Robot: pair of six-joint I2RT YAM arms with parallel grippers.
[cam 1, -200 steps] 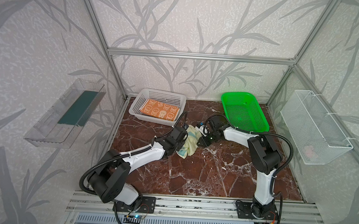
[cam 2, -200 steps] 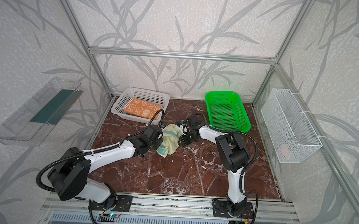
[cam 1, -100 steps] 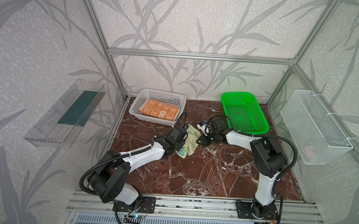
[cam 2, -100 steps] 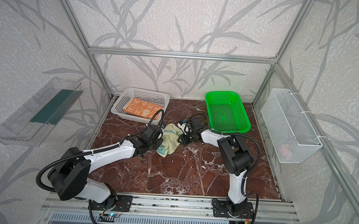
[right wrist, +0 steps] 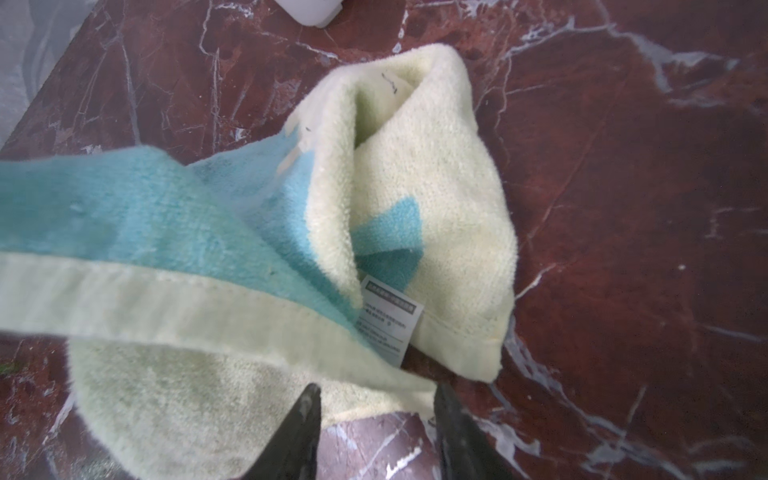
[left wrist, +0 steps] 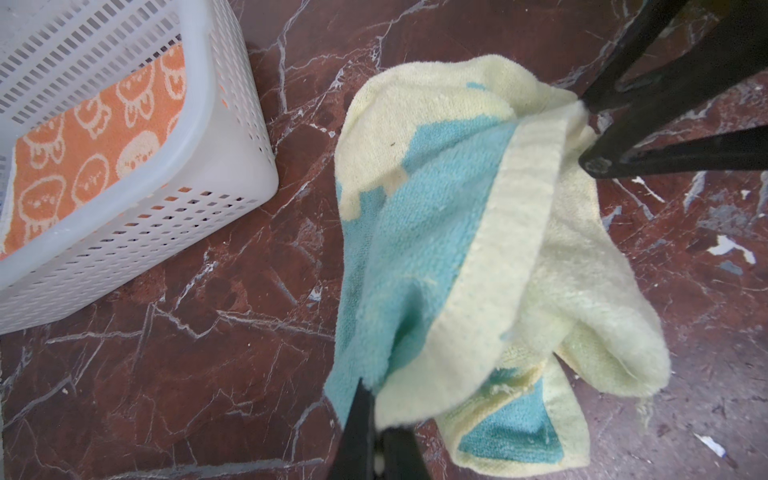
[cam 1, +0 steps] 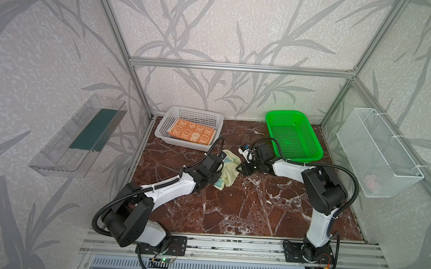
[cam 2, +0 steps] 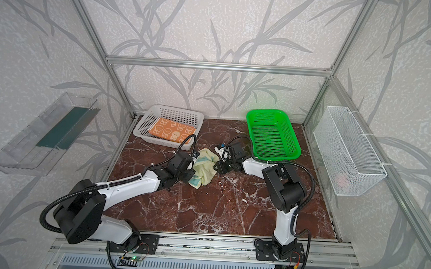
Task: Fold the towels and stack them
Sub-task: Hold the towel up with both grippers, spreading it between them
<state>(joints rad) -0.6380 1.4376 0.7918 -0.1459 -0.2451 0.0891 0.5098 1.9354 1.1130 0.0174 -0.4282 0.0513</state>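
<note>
A pale yellow towel [cam 1: 229, 166] [cam 2: 205, 165] with light-blue patches lies crumpled on the marble floor between both grippers. My left gripper [left wrist: 376, 401] [cam 1: 220, 177] is shut on one of its edges, which it holds slightly raised. In the right wrist view the right gripper [right wrist: 376, 401] [cam 1: 239, 168] is open, its fingertips straddling the towel's [right wrist: 249, 311] opposite hem without pinching it. Its fingers [left wrist: 602, 162] show at that hem in the left wrist view. An orange towel [cam 1: 191, 133] [cam 2: 172, 131] [left wrist: 83, 145] with cream rabbit faces lies folded in the white basket [cam 1: 163, 134] [left wrist: 187, 216].
A green basket [cam 1: 292, 137] stands at the back right, just behind the right arm. On the right wall hangs a wire basket [cam 1: 377, 150] with something pinkish [cam 1: 370, 180] inside. A clear shelf [cam 1: 81, 137] is on the left wall.
The right gripper's jaws have spread wider at the yellow towel's hem. The left gripper has stayed shut on the towel in the same place.
</note>
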